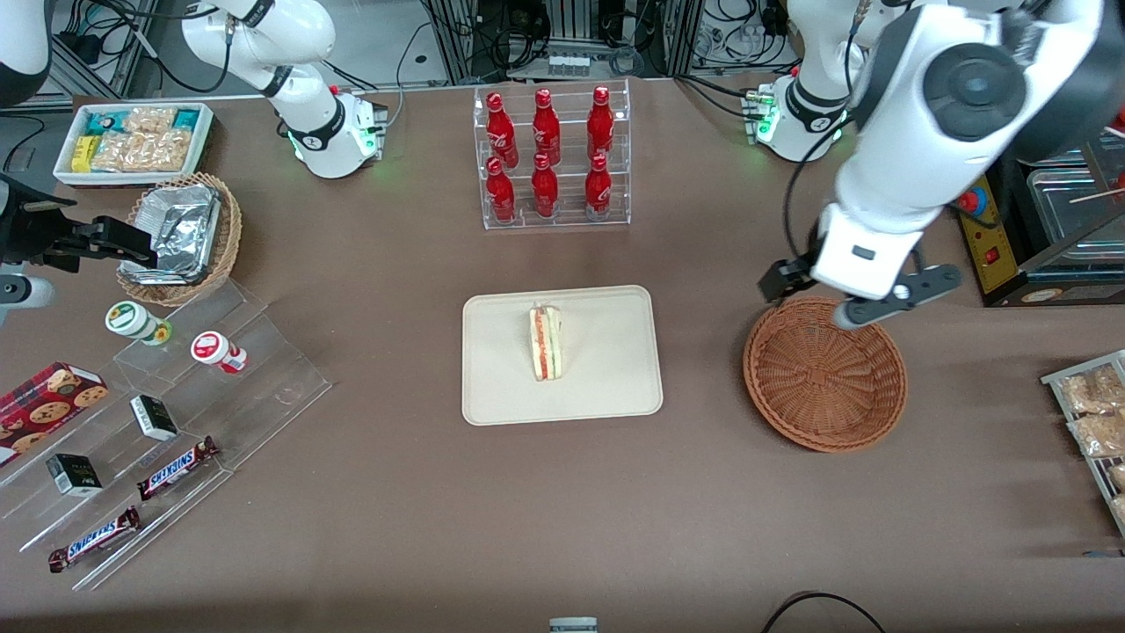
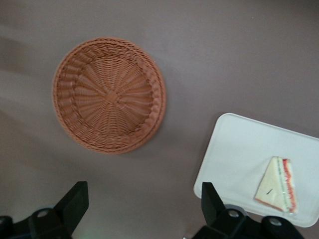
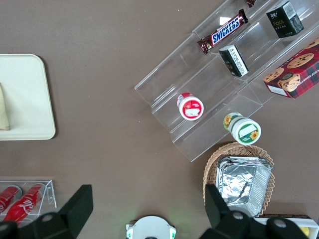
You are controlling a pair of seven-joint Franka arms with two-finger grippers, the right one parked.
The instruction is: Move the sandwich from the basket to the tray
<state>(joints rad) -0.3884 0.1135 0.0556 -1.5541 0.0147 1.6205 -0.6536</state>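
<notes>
The sandwich lies on the cream tray in the middle of the table; it also shows in the left wrist view on the tray. A corner of the sandwich and the tray show in the right wrist view. The reddish-brown wicker basket stands empty toward the working arm's end; it also shows in the left wrist view. My left gripper hangs high above the basket's rim, on the side farther from the front camera. It is open and empty, and it shows in its own wrist view.
An acrylic rack of red bottles stands farther from the front camera than the tray. Toward the parked arm's end are a tan basket with foil, a white bin of snacks and acrylic steps with snacks. Packets lie at the working arm's end.
</notes>
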